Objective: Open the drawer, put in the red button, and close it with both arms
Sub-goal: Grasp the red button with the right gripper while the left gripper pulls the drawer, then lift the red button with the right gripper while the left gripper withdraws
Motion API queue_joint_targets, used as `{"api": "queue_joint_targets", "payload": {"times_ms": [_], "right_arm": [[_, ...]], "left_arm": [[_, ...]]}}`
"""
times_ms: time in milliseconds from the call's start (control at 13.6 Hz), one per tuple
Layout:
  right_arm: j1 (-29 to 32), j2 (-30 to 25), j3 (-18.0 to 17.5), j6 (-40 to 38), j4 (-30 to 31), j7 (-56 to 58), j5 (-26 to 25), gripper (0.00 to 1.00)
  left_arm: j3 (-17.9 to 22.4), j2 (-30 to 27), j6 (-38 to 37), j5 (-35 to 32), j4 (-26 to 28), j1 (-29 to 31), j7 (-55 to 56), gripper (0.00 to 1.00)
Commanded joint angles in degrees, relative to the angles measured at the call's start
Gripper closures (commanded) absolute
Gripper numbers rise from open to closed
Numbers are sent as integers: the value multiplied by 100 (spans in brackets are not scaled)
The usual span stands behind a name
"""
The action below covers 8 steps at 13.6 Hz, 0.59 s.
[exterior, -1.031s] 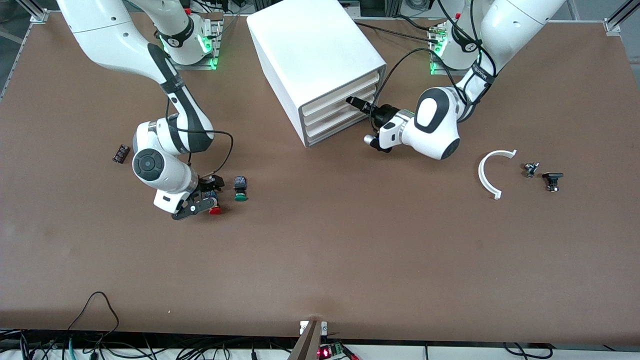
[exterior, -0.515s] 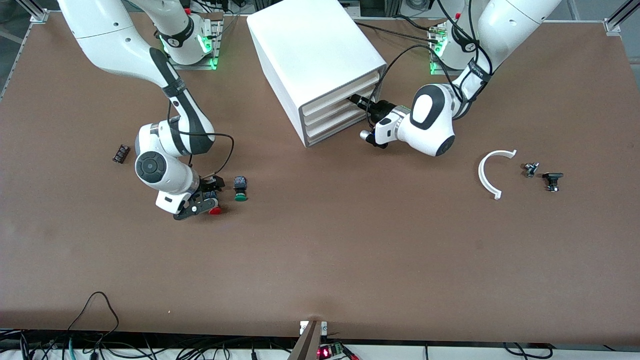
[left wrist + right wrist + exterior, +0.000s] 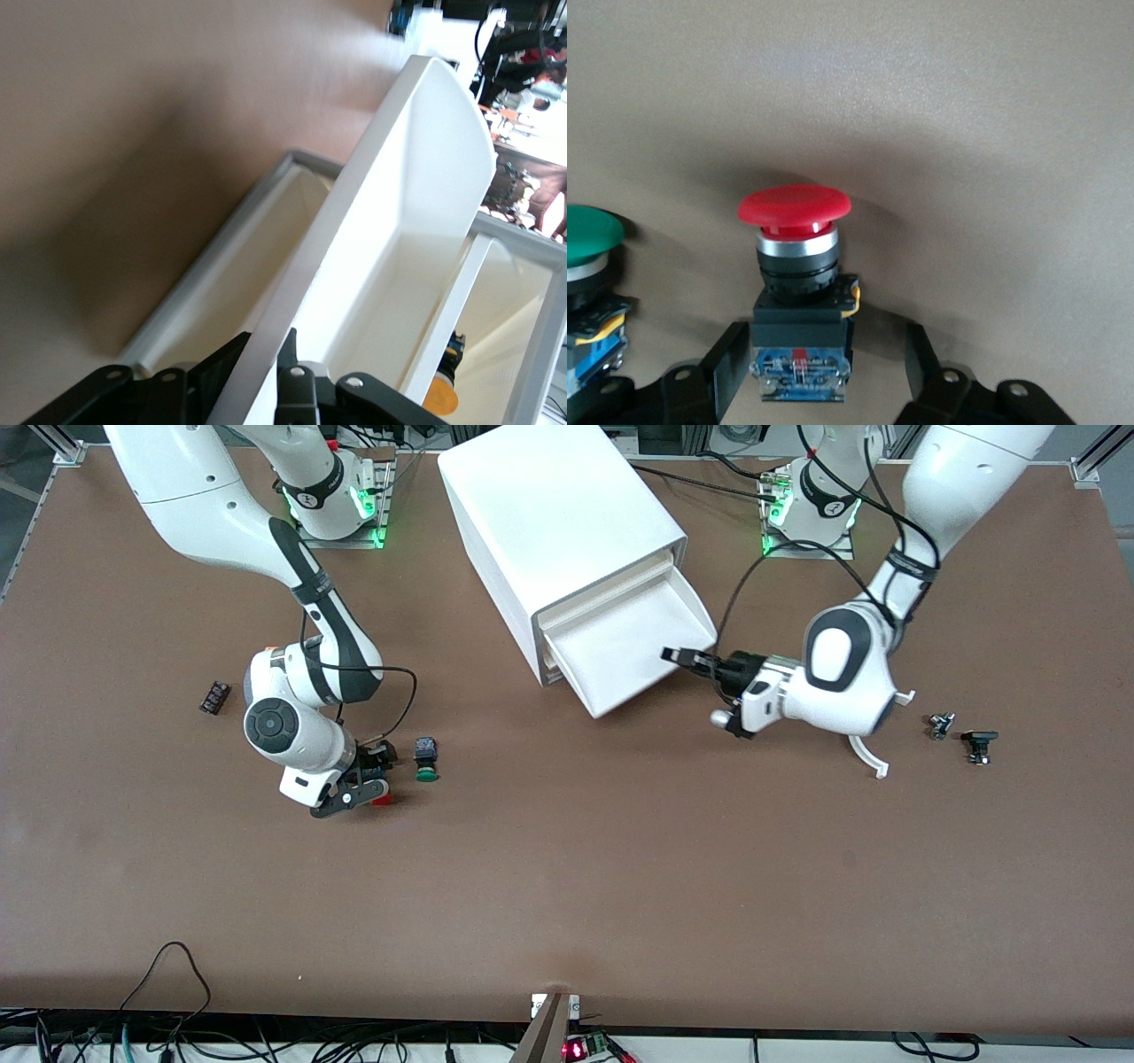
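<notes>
The white cabinet (image 3: 549, 505) stands at the table's back middle. Its middle drawer (image 3: 620, 655) is pulled far out and looks empty. My left gripper (image 3: 675, 656) is shut on the drawer's front wall (image 3: 390, 221), one finger on each side, as the left wrist view (image 3: 266, 354) shows. The red button (image 3: 795, 205) lies on the table, its cap just showing in the front view (image 3: 383, 801). My right gripper (image 3: 370, 779) is low over it and open. Its fingers (image 3: 731, 367) straddle the black body without closing on it.
A green-capped button (image 3: 426, 763) lies right beside the red one, also in the right wrist view (image 3: 586, 232). A small black chip (image 3: 213, 696) lies near the right arm's end. A white curved piece (image 3: 866, 760) and two small black parts (image 3: 979, 744) lie near the left arm's end.
My left gripper has pulled the middle drawer out of the cabinet, toward the front camera. My right gripper has stayed over the red button and settled slightly lower around it.
</notes>
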<state>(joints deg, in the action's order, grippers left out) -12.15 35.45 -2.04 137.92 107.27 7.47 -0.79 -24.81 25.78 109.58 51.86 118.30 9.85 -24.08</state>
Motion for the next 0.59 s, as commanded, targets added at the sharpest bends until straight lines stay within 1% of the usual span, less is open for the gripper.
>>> {"api": "queue_joint_targets", "payload": {"times_ms": [0, 74, 147, 294, 368, 442, 515], "right_arm": [[20, 50, -25, -11, -162, 27, 61, 53], [20, 50, -25, -46, -258, 53, 61, 60], [20, 50, -34, -46, -267, 62, 61, 65], [20, 33, -34, -46, -276, 71, 53, 79], [20, 15, -34, -64, -302, 80, 52, 82], [20, -20, -34, -142, -346, 88, 52, 83], [20, -55, -34, -352, -538, 106, 52, 83]], "left_arm": [[117, -90, 221, -387, -70, 8, 246, 82], [117, -151, 239, -387, -62, 43, 228, 10], [117, -187, 256, -378, -70, 78, 193, 0], [152, -502, 396, -422, -79, 306, 193, 0], [239, -730, 580, -631, -88, 429, 202, 0], [275, -949, 799, -955, -253, 535, 228, 0], [292, -1100, 854, -1228, -403, 658, 237, 0]]}}
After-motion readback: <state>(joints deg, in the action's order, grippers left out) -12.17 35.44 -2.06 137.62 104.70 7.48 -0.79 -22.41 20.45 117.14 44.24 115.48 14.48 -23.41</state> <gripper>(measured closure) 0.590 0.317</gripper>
